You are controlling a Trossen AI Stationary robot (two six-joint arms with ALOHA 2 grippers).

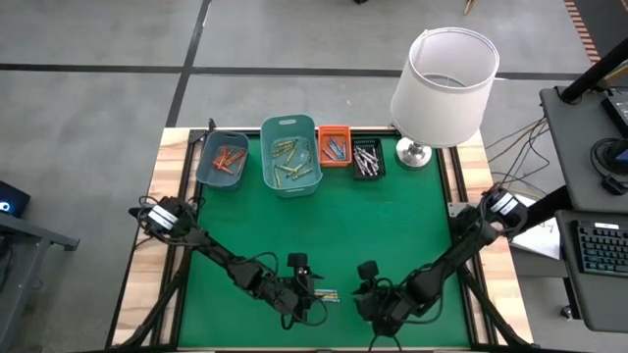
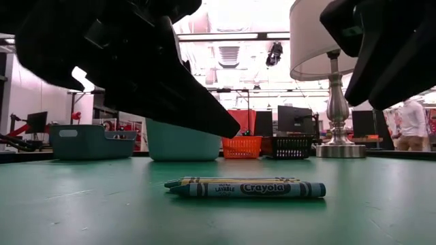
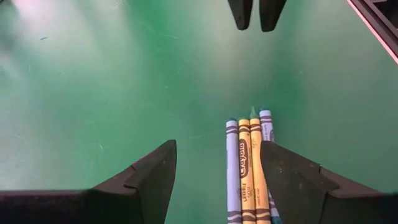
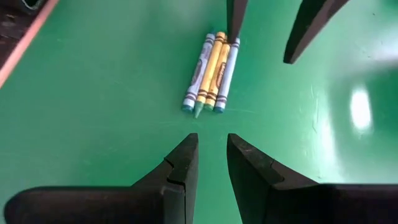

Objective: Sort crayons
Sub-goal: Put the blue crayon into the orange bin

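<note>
Left gripper (image 3: 214,180), fingers spread wide over four loose crayons (image 3: 249,168), should shift to straddle one only; right gripper (image 4: 211,165) waits nearby, fingers narrowly parted, empty.

The blue crayon (image 2: 248,190) reads "Crayola" and "LAVABLE".

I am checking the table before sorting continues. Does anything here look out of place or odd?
Yes: four crayons lie side by side on the green mat near the front, between both arms, while the others sit in the bins at the far edge. Nothing looks spilled or damaged.
</note>
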